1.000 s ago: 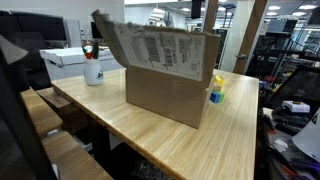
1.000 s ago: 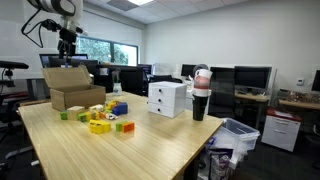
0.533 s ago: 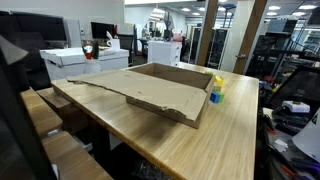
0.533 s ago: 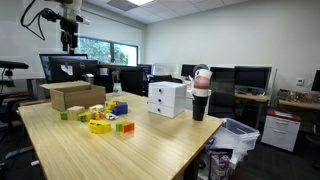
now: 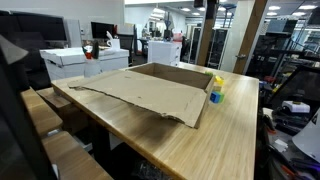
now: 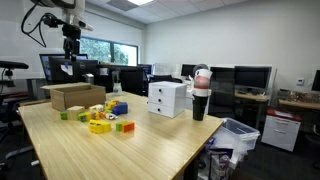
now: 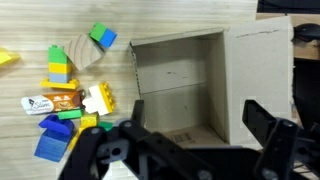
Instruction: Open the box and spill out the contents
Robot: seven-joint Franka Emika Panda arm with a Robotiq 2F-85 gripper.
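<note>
The gripper point(image 6: 69, 52) hangs wide open and empty, high over the table point(image 6: 150, 150). In the wrist view the cardboard carton point(image 7: 180, 90) lies straight below, toward 12 o'clock from the fingers, mouth up and emptied. The toy blocks point(image 7: 70, 95) lie just beside it at its 9 o'clock.

The box point(image 7: 180, 85) sits on the table point(image 7: 180, 15), with the contents point(image 7: 62, 72) scattered just beside it.
</note>
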